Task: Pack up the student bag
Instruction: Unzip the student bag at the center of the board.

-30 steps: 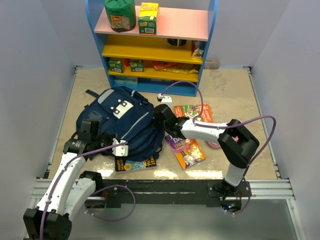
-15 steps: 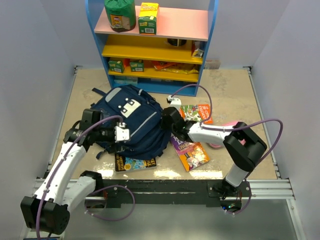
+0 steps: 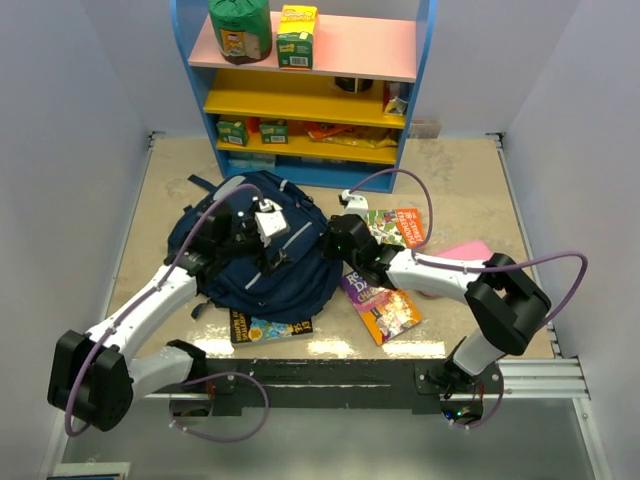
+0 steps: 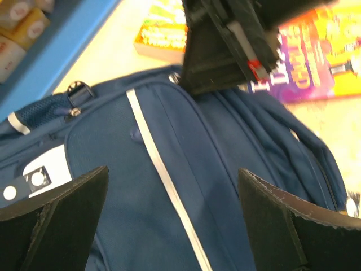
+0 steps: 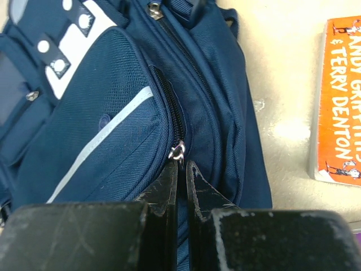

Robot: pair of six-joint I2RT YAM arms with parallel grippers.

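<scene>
Hiding most of a book (image 3: 272,327) at its 6 o'clock edge, the student bag (image 3: 262,268) lies on the counter (image 3: 470,180), left fingers (image 4: 62,217) spread wide above it, right fingers (image 5: 164,195) pinched shut on its zipper pull (image 5: 177,151).

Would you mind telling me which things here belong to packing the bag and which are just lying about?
Job: student bag; zip pull, pinched by right gripper; left gripper, open above; probably the purple book and orange book.
Lying about: shelf; green tub; carton; pink item.
</scene>
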